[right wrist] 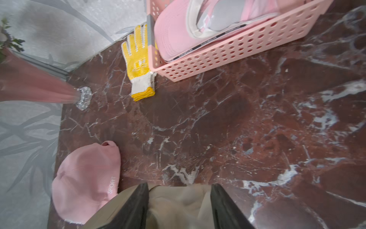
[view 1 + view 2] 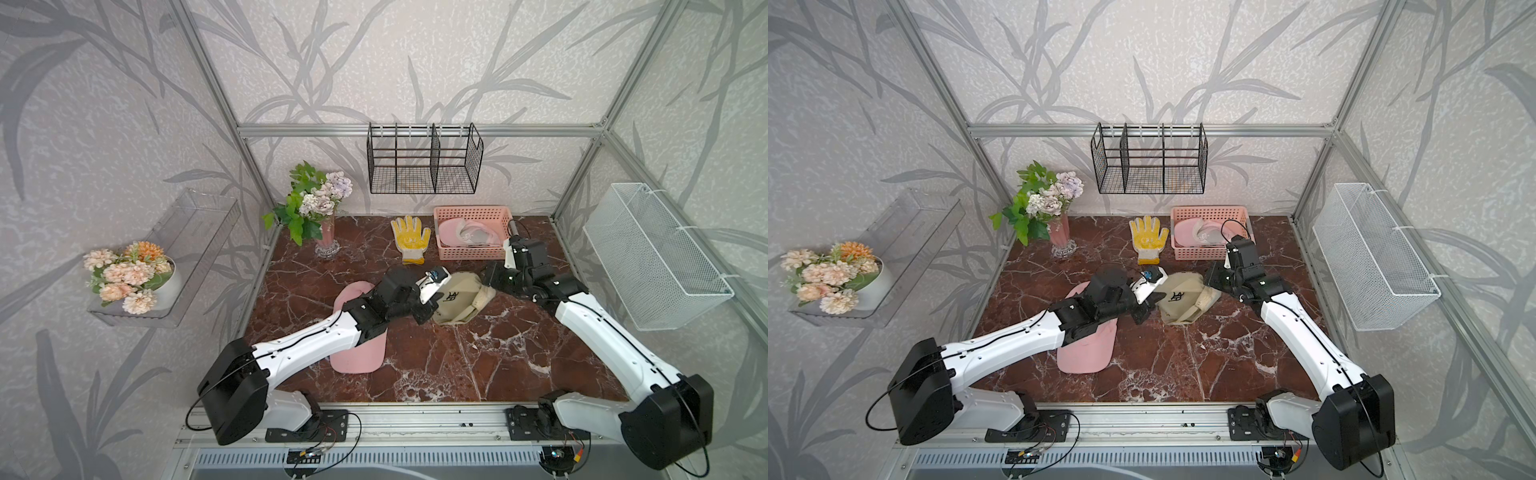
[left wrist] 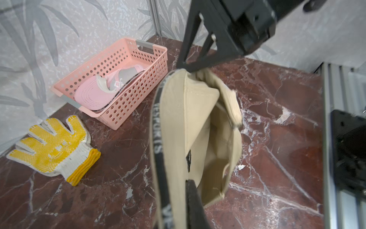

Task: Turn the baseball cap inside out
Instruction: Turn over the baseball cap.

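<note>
While in left tool [image 2: 428,311], cap rim [image 3: 158,138]

Overhead stereo pair, close wrist cameras

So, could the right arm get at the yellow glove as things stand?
Probably yes: the right gripper stands open astride the beige cap, and only bare table lies between it and the yellow glove.
</note>
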`<state>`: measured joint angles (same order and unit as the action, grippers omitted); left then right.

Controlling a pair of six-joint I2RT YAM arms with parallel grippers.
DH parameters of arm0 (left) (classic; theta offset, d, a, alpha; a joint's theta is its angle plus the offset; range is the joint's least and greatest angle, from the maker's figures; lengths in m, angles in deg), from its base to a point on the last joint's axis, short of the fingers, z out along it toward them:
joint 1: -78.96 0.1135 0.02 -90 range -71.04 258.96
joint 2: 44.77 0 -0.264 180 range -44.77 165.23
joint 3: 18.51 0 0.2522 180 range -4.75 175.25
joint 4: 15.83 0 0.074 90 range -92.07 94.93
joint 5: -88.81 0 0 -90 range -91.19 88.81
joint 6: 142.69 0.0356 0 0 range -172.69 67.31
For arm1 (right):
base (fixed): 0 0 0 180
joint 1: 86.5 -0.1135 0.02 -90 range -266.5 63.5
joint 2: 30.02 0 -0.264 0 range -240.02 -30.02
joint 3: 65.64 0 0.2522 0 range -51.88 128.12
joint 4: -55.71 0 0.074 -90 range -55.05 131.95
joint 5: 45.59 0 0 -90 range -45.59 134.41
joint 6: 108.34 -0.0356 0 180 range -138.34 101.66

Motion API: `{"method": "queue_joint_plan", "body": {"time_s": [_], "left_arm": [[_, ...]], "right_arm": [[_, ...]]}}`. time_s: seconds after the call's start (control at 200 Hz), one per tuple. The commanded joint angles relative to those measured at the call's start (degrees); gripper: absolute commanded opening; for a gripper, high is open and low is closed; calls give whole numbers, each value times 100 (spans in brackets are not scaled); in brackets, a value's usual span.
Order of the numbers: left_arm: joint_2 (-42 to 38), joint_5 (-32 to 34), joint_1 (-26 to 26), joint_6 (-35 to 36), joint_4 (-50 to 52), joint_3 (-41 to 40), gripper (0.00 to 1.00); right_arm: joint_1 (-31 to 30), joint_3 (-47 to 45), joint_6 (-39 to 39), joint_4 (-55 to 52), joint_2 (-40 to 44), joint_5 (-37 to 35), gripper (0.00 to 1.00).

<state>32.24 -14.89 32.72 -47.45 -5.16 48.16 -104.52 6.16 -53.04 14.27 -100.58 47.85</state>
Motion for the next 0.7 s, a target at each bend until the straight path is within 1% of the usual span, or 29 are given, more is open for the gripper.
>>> {"method": "queue_joint_plan", "body": {"time_s": [0.0,0.06,0.145,0.31,0.405,0.465,0.56,0.615,0.695], "left_arm": [[-357,-485,243,-850,-702,-46,0],[-383,-342,282,-1096,-770,-119,0],[-361,-358,321,-1368,-802,-138,0],[-193,-181,326,-1746,-476,57,0],[-70,-37,322,-2038,-217,225,0],[37,21,322,-2191,-39,365,0],[241,-128,323,-2317,138,574,0],[368,-308,325,-2404,177,685,0],[534,-380,326,-2602,268,830,0]], "right_arm": [[39,-125,301,-343,-128,-830,54],[36,-144,458,-259,-141,-714,54],[40,-62,597,-279,-83,-689,53],[34,19,1054,-121,408,-634,53],[-14,80,1565,-14,625,100,53],[-136,130,1858,-11,669,737,53],[-437,229,2013,-26,529,1521,52],[-669,314,1980,-17,372,1657,48],[-1036,440,1934,54,86,1714,38]]}}
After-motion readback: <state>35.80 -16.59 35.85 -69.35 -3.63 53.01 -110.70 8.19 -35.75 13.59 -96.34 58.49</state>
